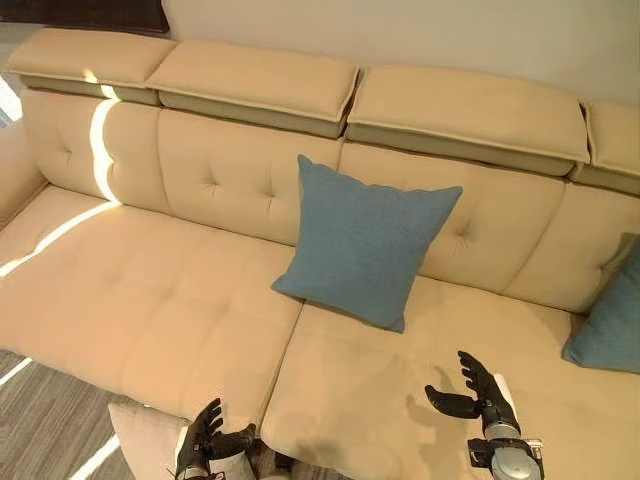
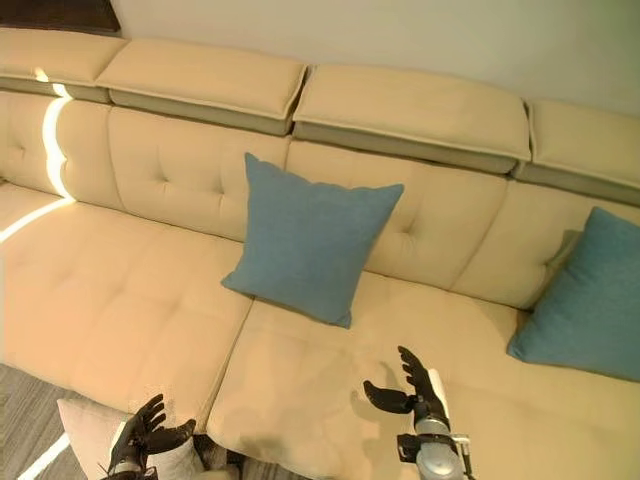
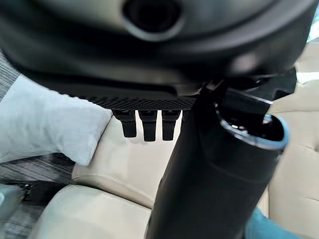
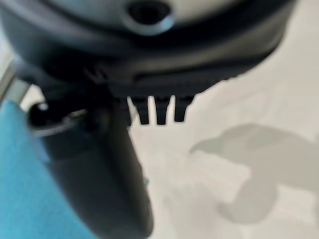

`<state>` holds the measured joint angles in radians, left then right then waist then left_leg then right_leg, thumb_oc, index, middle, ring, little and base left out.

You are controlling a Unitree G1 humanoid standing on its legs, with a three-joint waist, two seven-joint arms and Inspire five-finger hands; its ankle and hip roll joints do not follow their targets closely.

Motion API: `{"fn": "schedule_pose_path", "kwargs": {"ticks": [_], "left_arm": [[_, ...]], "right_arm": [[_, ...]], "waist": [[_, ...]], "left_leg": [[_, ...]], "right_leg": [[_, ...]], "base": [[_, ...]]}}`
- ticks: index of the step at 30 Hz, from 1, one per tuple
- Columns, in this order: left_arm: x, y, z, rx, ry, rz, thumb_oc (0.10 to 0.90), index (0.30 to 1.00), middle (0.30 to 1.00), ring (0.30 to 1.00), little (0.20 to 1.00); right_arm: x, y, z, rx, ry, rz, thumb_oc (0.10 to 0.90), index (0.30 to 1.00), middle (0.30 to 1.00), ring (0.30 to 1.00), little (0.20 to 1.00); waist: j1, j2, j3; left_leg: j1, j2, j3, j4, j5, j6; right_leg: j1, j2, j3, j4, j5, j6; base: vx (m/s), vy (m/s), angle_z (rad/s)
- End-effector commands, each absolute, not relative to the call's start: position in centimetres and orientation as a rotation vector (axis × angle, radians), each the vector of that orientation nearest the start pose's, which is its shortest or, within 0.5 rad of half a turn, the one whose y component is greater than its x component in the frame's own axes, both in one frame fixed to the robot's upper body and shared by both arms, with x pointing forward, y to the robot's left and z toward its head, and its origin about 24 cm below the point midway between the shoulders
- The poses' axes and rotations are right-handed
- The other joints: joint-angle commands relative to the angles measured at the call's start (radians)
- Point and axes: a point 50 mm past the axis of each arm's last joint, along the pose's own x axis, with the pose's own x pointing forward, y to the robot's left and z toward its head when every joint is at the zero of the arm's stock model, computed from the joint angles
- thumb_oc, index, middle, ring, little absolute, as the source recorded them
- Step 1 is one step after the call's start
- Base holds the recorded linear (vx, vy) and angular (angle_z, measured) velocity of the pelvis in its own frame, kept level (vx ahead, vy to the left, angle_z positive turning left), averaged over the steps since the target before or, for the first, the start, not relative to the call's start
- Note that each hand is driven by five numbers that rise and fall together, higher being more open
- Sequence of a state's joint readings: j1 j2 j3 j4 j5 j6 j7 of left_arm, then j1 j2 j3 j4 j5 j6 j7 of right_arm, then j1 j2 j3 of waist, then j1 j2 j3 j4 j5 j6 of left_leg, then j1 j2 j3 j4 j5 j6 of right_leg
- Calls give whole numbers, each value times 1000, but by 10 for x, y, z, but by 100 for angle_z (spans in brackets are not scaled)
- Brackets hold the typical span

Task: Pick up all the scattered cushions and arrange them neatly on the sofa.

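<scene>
just beside sofa edge (image 1: 200, 405): pale cushion (image 1: 145, 435)

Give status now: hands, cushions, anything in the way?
Left hand and right hand open, holding nothing. Two blue cushions on sofa. Pale cushion on floor by left hand. Nothing blocking.

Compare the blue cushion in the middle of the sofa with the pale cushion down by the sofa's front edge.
The blue cushion stands up on the sofa seat, leaning on the backrest; the pale cushion lies low on the floor beside the left hand. The blue cushion shows whole; the pale cushion is cut off by the view's edge. Both look soft and square-cornered.
</scene>
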<state>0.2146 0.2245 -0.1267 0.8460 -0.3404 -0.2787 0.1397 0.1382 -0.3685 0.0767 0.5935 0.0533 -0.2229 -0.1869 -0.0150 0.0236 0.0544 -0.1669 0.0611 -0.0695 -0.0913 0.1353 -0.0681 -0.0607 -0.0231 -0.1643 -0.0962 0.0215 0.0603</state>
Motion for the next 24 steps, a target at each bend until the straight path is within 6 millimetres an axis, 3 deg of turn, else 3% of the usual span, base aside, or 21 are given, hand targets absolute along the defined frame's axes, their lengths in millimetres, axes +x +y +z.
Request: {"fn": "schedule_pose_path", "kwargs": {"ticks": [1,4,5,8,10,11,13,14,15,17,18,21,22,24], "left_arm": [[146,233,-112,76,602,279,800,900,900,900,900],[145,229,-116,84,628,269,800,900,900,900,900],[143,228,-119,81,642,274,800,900,900,900,900],[145,225,-120,93,648,264,800,900,900,900,900],[149,224,-120,117,649,269,800,900,900,900,900],[142,228,-126,150,697,271,800,900,900,900,900],[140,231,-127,150,711,280,800,900,900,900,900],[135,239,-130,173,754,306,800,900,900,900,900],[135,239,-130,173,753,306,800,900,900,900,900],[128,241,-134,195,797,295,800,900,900,900,900],[121,244,-138,211,837,293,800,900,900,900,900],[119,245,-139,218,851,292,800,900,900,900,900],[113,249,-141,246,886,283,800,900,900,900,900],[111,251,-141,250,891,292,800,900,900,900,900]], "right_arm": [[205,-263,-39,-382,276,-226,800,900,900,900,900],[210,-259,-40,-380,282,-200,800,900,900,900,900],[211,-257,-43,-372,299,-196,800,900,900,900,900],[209,-255,-49,-364,326,-201,800,900,900,900,900],[211,-249,-56,-342,355,-200,800,900,900,900,900],[209,-240,-65,-347,396,-162,800,900,900,900,900],[209,-236,-68,-352,407,-143,800,900,900,900,900],[216,-226,-71,-344,425,-111,800,900,900,900,900],[216,-226,-71,-344,425,-111,800,900,900,900,900],[215,-224,-74,-335,442,-103,800,900,900,900,900],[214,-222,-75,-324,446,-99,800,900,900,900,900],[213,-222,-76,-317,448,-104,800,900,900,900,900],[208,-220,-80,-287,465,-105,800,900,900,900,900],[207,-219,-80,-281,466,-102,800,900,900,900,900]], "waist": [[-3,-92,-5],[-20,-101,-2],[-36,-93,-13],[-58,-81,-15],[-67,-79,4],[-49,-82,12],[-39,-84,21],[-17,-83,48],[-17,-84,49],[-8,-85,55],[2,-87,42],[4,-90,33],[20,-102,1],[30,-110,-8]], "left_leg": [[9,-73,28,176,-171,19],[41,-87,23,286,-231,16],[106,-77,25,280,-251,11],[155,-82,30,218,-281,24],[166,-114,18,153,-285,44],[176,-128,28,109,-272,63],[181,-127,31,98,-264,67],[174,-116,37,90,-236,78],[175,-116,37,89,-236,78],[162,-120,26,95,-220,91],[143,-125,10,99,-207,100],[124,-130,2,106,-198,103],[69,-140,-26,119,-172,103],[48,-143,-26,124,-166,100]], "right_leg": [[-60,-53,24,9,45,51],[-84,-68,32,9,72,51],[-101,-68,32,9,89,55],[-124,-73,35,9,114,69],[-158,-98,39,9,159,92],[-164,-116,16,18,157,105],[-169,-126,-1,35,157,109],[-191,-142,-39,141,126,113],[-191,-142,-38,143,124,113],[-154,-110,13,223,69,97],[-122,-73,71,289,25,83],[-105,-52,107,315,5,78],[-28,5,190,354,-48,68],[5,4,191,335,-59,66]], "base": [[-287,73,1],[-196,130,11],[-111,157,-13],[-94,134,-18],[-324,318,8],[-346,310,-4],[-286,162,-21],[-325,118,-30],[-337,101,-41],[-201,52,-16],[-170,34,21],[-141,-22,41],[-172,-69,42],[-191,-99,64]]}}
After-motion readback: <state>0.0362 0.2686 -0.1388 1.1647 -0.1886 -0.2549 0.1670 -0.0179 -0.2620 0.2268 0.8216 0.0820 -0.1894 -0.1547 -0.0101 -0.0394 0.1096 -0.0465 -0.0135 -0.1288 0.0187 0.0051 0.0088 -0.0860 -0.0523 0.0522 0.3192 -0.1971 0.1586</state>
